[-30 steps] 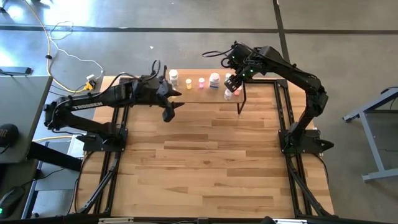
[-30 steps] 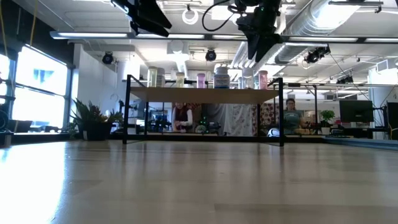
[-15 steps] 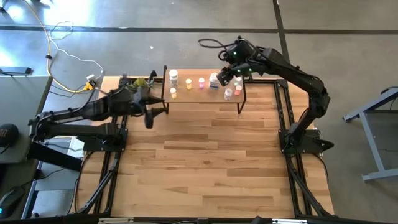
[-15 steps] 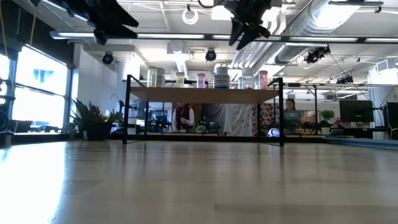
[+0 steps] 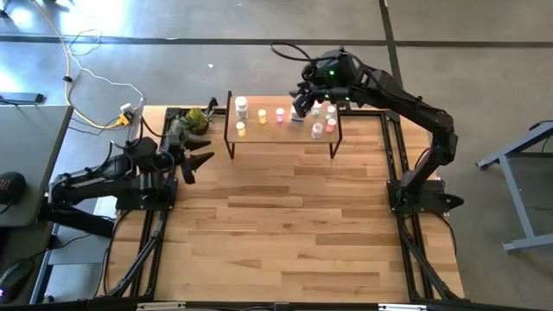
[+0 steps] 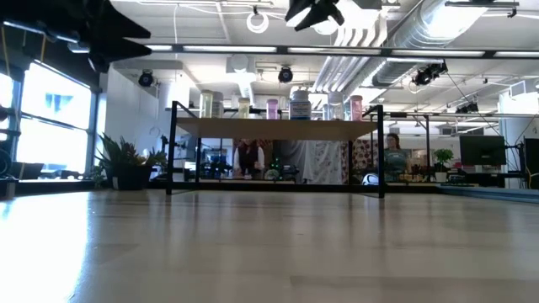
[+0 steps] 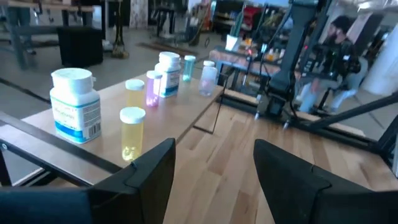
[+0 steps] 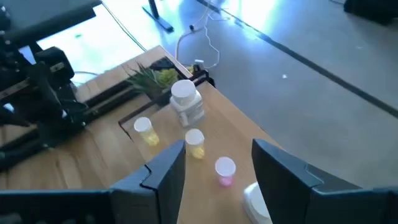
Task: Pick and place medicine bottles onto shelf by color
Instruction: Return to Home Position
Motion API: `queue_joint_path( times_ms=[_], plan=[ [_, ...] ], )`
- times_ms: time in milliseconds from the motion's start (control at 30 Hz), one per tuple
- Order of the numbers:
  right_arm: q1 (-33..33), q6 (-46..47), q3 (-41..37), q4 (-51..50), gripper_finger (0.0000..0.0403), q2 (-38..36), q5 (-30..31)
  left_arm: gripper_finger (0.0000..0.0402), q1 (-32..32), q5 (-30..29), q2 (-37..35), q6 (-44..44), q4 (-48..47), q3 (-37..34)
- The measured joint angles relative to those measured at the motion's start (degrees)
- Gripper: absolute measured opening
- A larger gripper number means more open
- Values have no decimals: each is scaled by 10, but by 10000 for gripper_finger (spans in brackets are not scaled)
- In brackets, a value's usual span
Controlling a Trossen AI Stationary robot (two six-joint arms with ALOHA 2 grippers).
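The shelf (image 5: 276,136) stands at the table's far edge with several medicine bottles upright on their bases on it. They include a large white one (image 7: 74,106), two yellow ones (image 7: 132,132) (image 8: 194,143) and a pink one (image 8: 224,171). My left gripper (image 5: 195,164) is open and empty, hovering left of the shelf near its left end. In its wrist view (image 7: 211,155) the row of bottles runs away ahead. My right gripper (image 5: 301,104) is open and empty, high above the shelf's middle, over another large white bottle (image 5: 297,114).
A green leafy plant (image 5: 197,118) sits at the table's far left corner, just left of the shelf. The slatted tabletop (image 5: 285,216) stretches bare in front of the shelf. In the low view (image 6: 278,128) people and desks show in the room behind.
My left gripper has drawn back from the shelf's left end toward the table's left edge and slightly nearer. My right gripper has risen and moved left from over the shelf's right end to over its middle. The bottles have stayed where they were.
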Motion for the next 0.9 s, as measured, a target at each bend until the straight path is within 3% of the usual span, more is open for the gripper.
queue_joint_path(
  times_ms=[200,467,700,900],
  plan=[
    [14,-34,40,-32,176,-20,32,207,0,0,-55,-45,47,-77],
    [-3,-37,14,-73,176,-101,75,207,0,4,-90,-52,100,-153],
    [-3,-24,-159,-28,176,-213,77,207,0,3,-89,-69,179,-210],
    [-12,-32,-350,63,176,-353,69,207,0,-14,-88,-110,167,-229]
  ],
)
